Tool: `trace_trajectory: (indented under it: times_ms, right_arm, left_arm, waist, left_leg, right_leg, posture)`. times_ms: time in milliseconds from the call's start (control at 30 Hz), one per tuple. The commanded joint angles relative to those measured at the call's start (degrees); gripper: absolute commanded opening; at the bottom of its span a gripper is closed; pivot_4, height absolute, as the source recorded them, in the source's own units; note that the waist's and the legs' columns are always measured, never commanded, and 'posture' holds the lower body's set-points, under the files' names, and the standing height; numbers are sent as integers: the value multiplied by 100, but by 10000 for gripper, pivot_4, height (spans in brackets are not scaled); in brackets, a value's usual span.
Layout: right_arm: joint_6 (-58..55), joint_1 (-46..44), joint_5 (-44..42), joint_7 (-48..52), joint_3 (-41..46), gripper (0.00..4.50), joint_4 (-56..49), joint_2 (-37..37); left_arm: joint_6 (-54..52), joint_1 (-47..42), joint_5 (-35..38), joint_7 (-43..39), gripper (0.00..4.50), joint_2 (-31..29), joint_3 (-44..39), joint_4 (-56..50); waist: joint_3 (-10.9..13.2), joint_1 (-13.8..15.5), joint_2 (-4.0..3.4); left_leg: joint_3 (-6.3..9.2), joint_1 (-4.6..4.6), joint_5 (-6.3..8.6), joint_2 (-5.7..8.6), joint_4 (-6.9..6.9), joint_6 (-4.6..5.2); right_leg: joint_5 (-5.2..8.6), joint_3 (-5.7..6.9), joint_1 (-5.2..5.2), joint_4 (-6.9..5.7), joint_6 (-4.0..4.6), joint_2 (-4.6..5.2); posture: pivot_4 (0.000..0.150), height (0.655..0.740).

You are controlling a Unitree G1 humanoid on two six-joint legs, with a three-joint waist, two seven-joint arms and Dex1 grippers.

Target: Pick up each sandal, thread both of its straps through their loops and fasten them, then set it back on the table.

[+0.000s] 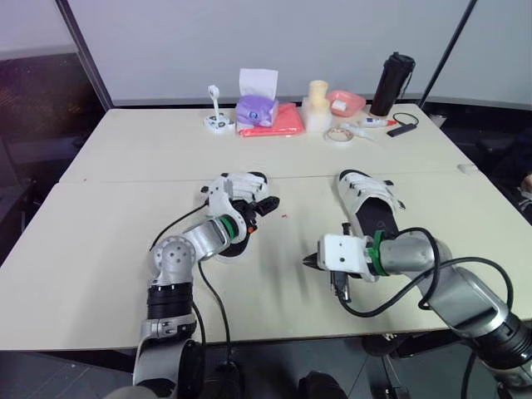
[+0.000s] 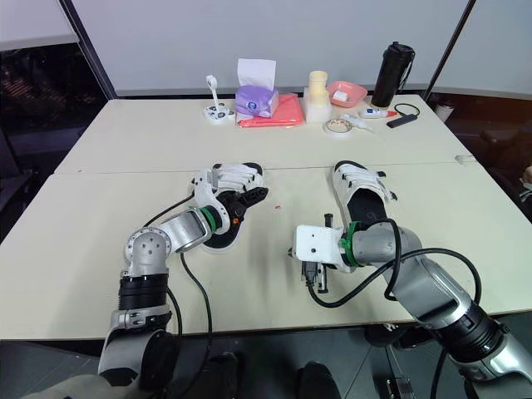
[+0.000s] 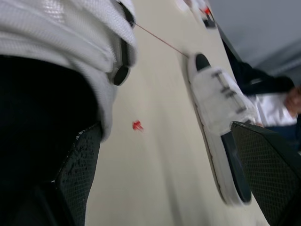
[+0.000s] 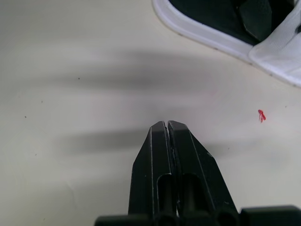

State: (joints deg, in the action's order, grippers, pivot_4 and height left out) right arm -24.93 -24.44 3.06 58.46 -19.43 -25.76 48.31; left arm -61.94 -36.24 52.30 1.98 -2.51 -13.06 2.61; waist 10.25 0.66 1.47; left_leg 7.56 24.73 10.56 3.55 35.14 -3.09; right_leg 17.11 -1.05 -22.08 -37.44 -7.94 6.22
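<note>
Sandals sit apart on the pale table [image 1: 125,166], and from the head camera we see both flat on their soles with toes pointing away from the robot. The left sandal [image 1: 241,181] lies under the left gripper [image 1: 259,204], which is moving above it. The right sandal [image 1: 368,204] lies just beyond the right arm, untouched. The right gripper [image 1: 309,260] hangs low over bare tabletop between the two sandals, pointing toward the left one. A small red mark [image 1: 285,216] shows on the table between the sandals. A black bottle [image 1: 393,83] and a purple tissue box [image 1: 256,108] stand at the far edge.

From the left wrist we see this gripper's fingers [image 3: 80,174] spread wide. The left sandal's white strap crowds against one of them, and we cannot tell whether it touches. The right sandal and the red mark show in the gap between them.

From the right wrist we see the fingers [image 4: 155,155] pressed together with nothing between them, above bare table. The left sandal's white sole edge lies beyond the tips, with the red mark beside it.
</note>
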Motion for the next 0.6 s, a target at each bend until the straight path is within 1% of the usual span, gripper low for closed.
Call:
trace_trajectory:
  times_ms: [33,100,167,267,333,467,533,600]
  right_arm:
    - [127,-118,19,19,81,0,-14,-33]
    - [157,-133,32,20,85,0,17,-41]
    - [184,-149,44,18,87,0,51,-52]
    - [228,-159,57,11,101,0,96,-61]
    - [237,-173,65,12,103,0,117,-78]
    - [256,-213,84,16,100,0,168,-113]
    - [284,-242,103,17,97,0,214,-120]
    - [310,-262,113,18,113,0,255,-115]
  left_arm:
    - [-141,65,40,-830,44701,-433,370,-538]
    - [-19,207,-98,-1485,44701,-846,695,-779]
    - [432,333,-419,-2350,44701,-1336,1080,-944]
    - [1321,342,-1177,-3456,44701,-2036,1640,-746]
    - [1728,278,-1524,-4136,44701,-2437,1915,-533]
    - [2980,-56,-2286,-5186,44701,-2929,2088,213]
    - [3085,-243,-2286,-5547,44701,-3041,1978,500]
    - [3024,-312,-2187,-5963,44701,-3216,1899,510]
  waist:
    - [0,-9,0]
    - [0,-19,-2]
    - [1,-34,-4]
    - [2,-29,-5]
    - [2,-33,-7]
    - [4,-13,-9]
    - [5,-13,-10]
    - [5,-25,-11]
  left_leg:
    - [0,0,0,0,-1,0]
    - [-2,0,0,-2,-5,0]
    - [-6,0,0,-3,-10,0]
    - [-9,0,0,-4,-12,-1]
    - [-9,0,0,-5,-12,-1]
    - [-9,0,0,-6,-12,-1]
    - [-9,0,0,-6,-13,0]
    - [-9,0,1,-7,-14,0]
  right_leg:
    - [0,0,-1,0,0,0]
    - [0,-2,-5,-1,1,-1]
    - [0,-5,-9,-1,2,-1]
    - [-1,-7,-11,0,6,-1]
    - [-1,-7,-12,1,8,-2]
    - [-2,-8,-13,3,9,-1]
    - [-2,-8,-13,3,9,-1]
    - [-2,-8,-14,4,9,0]
  posture:
    - [1500,7344]
    - [1500,7344]
    - [1500,7344]
    - [1500,7344]
    - [1500,7344]
    - [1500,7344]
    - [1500,7344]
    - [1500,7344]
